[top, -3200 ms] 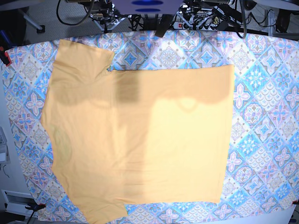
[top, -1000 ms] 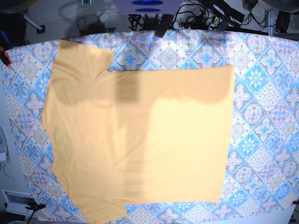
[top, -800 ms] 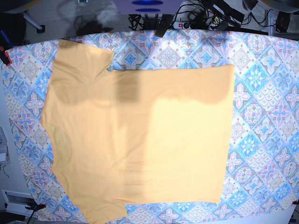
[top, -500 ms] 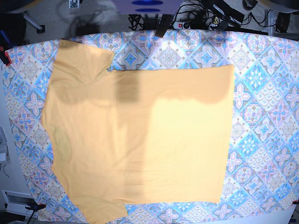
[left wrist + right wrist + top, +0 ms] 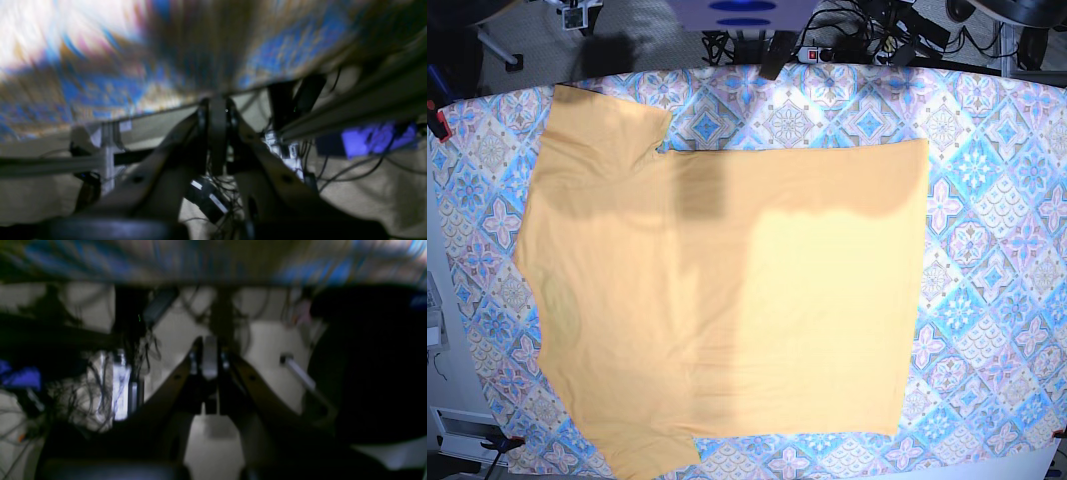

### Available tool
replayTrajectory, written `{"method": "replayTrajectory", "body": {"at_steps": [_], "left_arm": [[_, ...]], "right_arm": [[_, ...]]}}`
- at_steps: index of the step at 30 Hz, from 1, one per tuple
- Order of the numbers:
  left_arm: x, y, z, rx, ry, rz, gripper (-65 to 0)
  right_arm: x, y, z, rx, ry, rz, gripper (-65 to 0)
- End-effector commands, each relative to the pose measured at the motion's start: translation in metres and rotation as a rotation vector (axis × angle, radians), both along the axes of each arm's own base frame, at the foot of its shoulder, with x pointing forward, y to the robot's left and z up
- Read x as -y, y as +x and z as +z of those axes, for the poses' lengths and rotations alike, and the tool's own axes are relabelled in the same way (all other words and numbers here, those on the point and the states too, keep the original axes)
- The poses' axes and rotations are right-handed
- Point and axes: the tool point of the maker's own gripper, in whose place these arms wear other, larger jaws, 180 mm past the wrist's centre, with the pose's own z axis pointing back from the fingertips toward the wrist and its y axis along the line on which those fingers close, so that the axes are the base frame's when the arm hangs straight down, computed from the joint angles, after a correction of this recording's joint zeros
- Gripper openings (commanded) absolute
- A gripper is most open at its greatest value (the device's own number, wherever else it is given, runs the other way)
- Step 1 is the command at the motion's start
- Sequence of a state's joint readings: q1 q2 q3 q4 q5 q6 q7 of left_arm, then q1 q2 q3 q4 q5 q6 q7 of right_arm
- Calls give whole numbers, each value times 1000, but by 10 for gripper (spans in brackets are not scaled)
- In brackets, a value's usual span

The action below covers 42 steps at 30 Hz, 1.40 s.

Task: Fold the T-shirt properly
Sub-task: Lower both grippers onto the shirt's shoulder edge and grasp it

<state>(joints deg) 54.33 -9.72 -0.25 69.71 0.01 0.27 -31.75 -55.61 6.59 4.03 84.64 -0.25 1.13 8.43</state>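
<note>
Bright base view, murky wrist views

Base view: pale glare washes the shirt (image 5: 807,300) right of centre; soft shadow dulls its upper part, a darker patch at upper left of centre; left wrist view: dim, blurred cloth (image 5: 100,66) along the top; right wrist view: darker, blurred throughout.

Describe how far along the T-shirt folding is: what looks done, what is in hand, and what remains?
Done: the T-shirt appears spread out on the patterned cloth, both sleeves showing at the left of the base view.
In hand: nothing; the left gripper and right gripper are shut, away from the shirt.
Left: probably turning in the sleeves, then folding the rest smaller.
</note>
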Motion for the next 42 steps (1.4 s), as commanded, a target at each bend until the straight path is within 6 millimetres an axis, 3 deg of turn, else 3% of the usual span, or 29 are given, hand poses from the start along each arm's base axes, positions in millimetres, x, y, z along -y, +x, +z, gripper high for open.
{"method": "replayTrajectory", "body": {"at_steps": [1,7,11,15,22,32,36,42], "left_arm": [[0,2,13,21,3,-11,-650],[8,67,58,26,7,-31,-650],[12,106,77,17,-47,35,-650],[13,138,71,-36,-137,120,-649],[14,171,65,-99,-338,253,-629],[6,205,79,-110,-668,419,-364],[6,207,76,-93,-765,497,-351],[-5,188,47,-127,-862,673,-351]], "right_arm": [[2,0,9,18,-9,9,-650],[-1,26,24,13,-15,8,-650],[-3,47,34,42,-18,11,-650],[-3,63,38,49,-21,5,-650],[0,74,41,40,-31,-7,-650],[7,92,40,48,-42,-27,-650],[7,100,42,66,-42,-28,-650],[7,100,42,68,-43,-27,-650]]}}
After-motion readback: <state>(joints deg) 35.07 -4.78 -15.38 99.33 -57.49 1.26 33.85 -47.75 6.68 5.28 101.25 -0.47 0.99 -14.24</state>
